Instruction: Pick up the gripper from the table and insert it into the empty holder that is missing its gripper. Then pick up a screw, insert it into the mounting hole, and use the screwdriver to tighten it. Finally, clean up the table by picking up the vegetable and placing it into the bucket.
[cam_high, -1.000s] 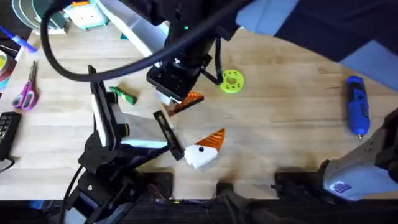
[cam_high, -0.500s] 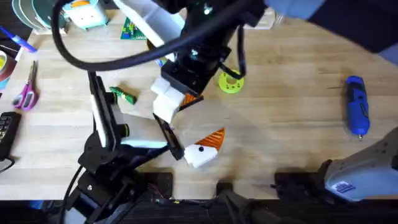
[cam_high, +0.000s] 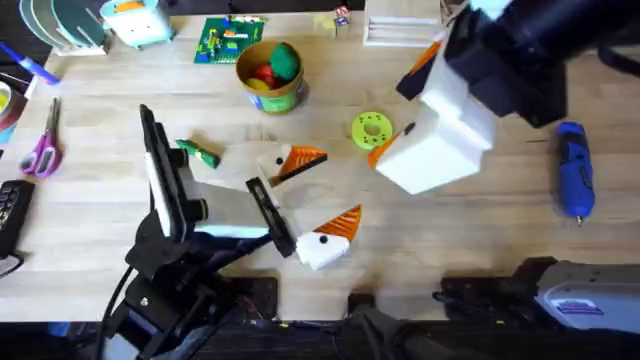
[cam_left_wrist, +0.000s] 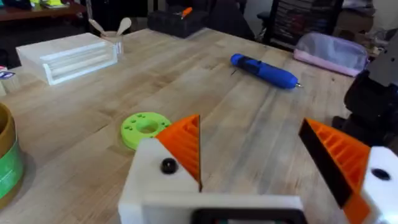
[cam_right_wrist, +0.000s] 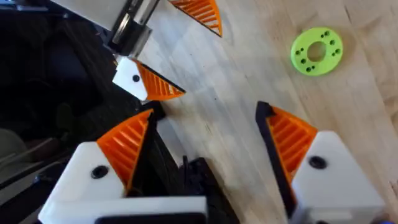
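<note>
One loose gripper (cam_high: 303, 160), one screwdriver (cam_high: 574, 168), one loose vegetable (cam_high: 198, 152), one bucket (cam_high: 268, 92). Right gripper (cam_right_wrist: 205, 134) wide, empty. Left gripper (cam_left_wrist: 273, 152) wide, empty.

Big and blurry up close under the overhead camera: the right gripper (cam_high: 425, 130). Whole in the overhead view: the bucket (cam_left_wrist: 7, 163). Half hidden behind an arm: the holder (cam_high: 272, 160).
</note>
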